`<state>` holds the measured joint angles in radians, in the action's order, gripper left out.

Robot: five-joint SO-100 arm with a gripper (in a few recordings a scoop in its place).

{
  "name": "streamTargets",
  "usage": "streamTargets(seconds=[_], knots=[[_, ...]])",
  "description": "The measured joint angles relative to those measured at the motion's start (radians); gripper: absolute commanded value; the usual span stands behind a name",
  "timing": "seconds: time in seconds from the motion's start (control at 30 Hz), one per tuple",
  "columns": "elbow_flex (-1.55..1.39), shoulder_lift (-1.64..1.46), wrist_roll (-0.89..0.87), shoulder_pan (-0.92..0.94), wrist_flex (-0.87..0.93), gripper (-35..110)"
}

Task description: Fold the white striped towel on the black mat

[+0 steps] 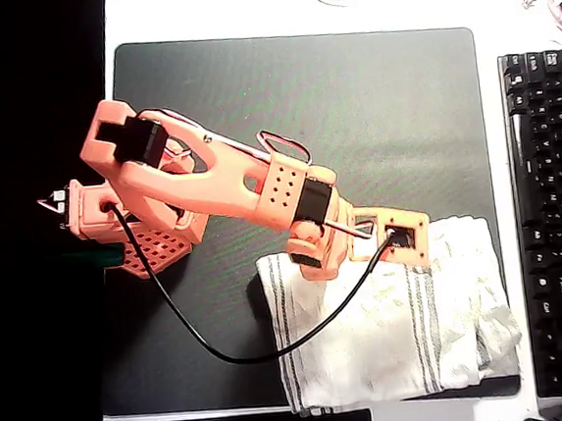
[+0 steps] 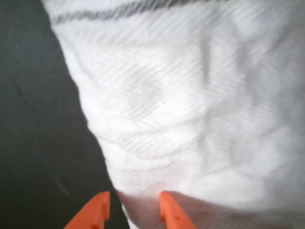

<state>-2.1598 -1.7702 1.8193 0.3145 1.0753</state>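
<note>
The orange arm (image 1: 210,182) is reaching from its base (image 1: 130,229) at the left side of the black mat (image 1: 351,106) out toward the right in the overhead view, with its elbow raised and its forearm sloping down so that the wrist is hanging over the top edge of the white striped towel (image 1: 400,328). A black cable (image 1: 188,332) is looping from the base across the mat to the wrist. The towel is lying wrinkled on the lower right part of the mat, with one grey stripe band running near its left edge and another down its middle, and its right side is sitting just beside the black keyboard (image 1: 555,216).

In the wrist view the gripper (image 2: 132,202) is pointing down at the towel's (image 2: 190,119) edge, where cloth meets mat (image 2: 38,143). Its two orange fingertips (image 2: 97,210) are standing slightly apart, straddling the cloth's border, one over the mat and the other over the towel; whether they are pinching any fabric cannot be told.
</note>
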Motion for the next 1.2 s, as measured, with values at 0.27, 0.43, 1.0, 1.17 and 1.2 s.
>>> streamTargets(seconds=[0.27, 0.43, 1.0, 1.17, 1.2], knots=[[-0.067, 0.066, 0.009, -0.012, -0.077, 0], [-0.072, 0.069, 0.002, -0.041, -0.08, 0], [-0.057, 0.066, -0.114, -0.163, -0.069, 0], [-0.048, 0.066, -0.153, -0.212, -0.067, 0], [-0.048, 0.066, -0.153, -0.215, -0.067, 0]])
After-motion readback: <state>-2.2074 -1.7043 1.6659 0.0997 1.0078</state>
